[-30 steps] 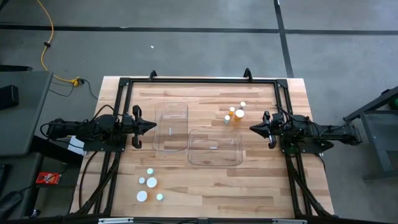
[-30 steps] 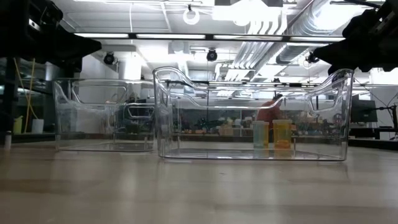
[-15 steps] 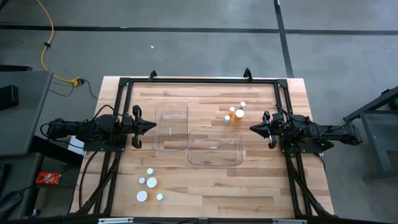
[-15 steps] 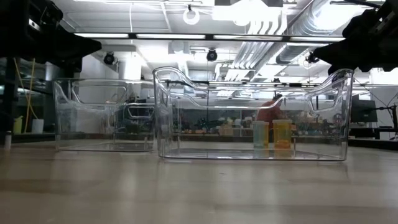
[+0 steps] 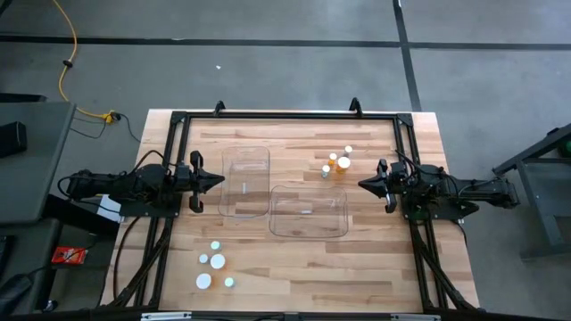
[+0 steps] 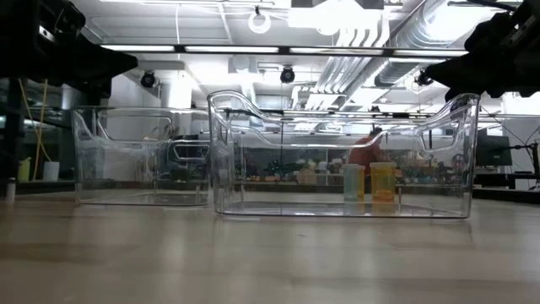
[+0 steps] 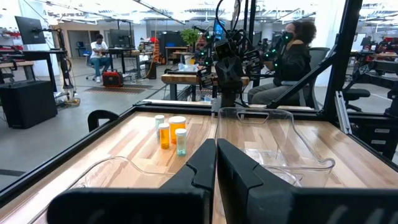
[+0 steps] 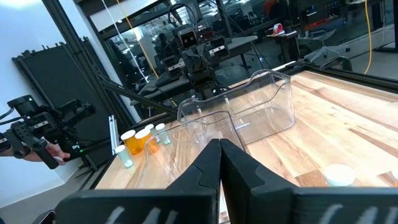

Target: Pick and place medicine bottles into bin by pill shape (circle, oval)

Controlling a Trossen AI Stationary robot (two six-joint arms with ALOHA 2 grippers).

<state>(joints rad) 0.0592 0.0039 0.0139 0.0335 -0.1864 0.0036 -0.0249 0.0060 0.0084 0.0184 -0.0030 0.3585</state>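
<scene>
Two clear plastic bins point(image 5: 245, 182) point(image 5: 308, 211) block the middle of the wooden desk point(image 5: 375, 259); bare boards lie open between them and the closed right claw point(image 5: 219, 181) point(image 5: 361, 185).

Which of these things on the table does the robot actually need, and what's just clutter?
Needed: medicine bottles near the right gripper; medicine bottles near the table's front left; two clear bins.
Not needed: yellow cable on the floor; red card.

Both arms level — jaws closed.

wood bench point(image 5: 375, 267) w/ black frame rail point(image 5: 285, 115); yellow cable point(image 5: 62, 53) on grey floor; seated person point(image 7: 292, 59) behind bench
</scene>
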